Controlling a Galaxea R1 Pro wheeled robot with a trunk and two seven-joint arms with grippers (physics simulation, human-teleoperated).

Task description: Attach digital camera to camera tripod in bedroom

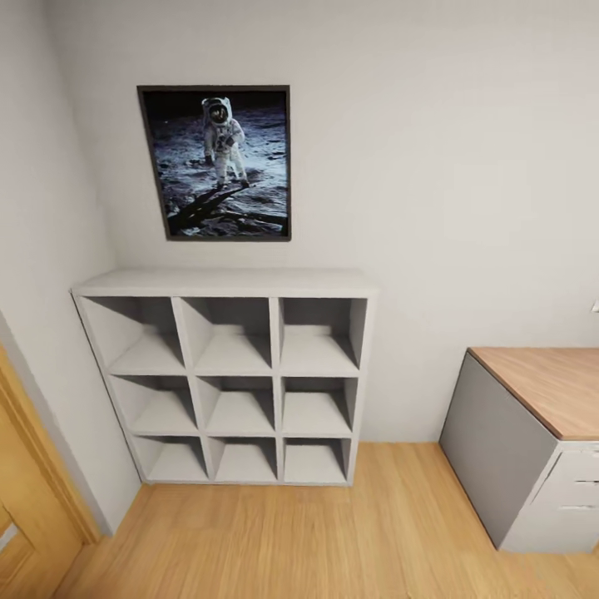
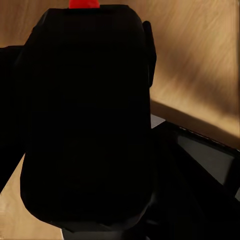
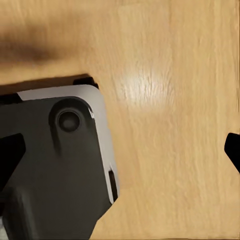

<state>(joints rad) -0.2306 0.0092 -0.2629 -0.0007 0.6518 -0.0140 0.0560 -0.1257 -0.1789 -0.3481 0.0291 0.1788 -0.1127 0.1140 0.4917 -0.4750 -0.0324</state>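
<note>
Head view: one white nine-cubby shelf unit [image 1: 225, 391] centre-left, one framed astronaut poster [image 1: 215, 162] above it, one wood-topped grey desk [image 1: 532, 441] lower right. Left wrist view: chunky black digital camera with red button [image 2: 87, 120] centre frame, apparently held; claw opening can't be told. Right wrist view: wood floor [image 3: 175, 125], grey robot base [image 3: 55, 165] lower left; claw state can't be told.

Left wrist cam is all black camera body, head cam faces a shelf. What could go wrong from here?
1. The camera blocks most of the left wrist view, so judging its seating on a tripod from that view would be hard.
2. The head view faces a shelf and a desk; turning the base here may clip either.
3. How firmly the camera is held cannot be seen; it might slip in transit.
</note>
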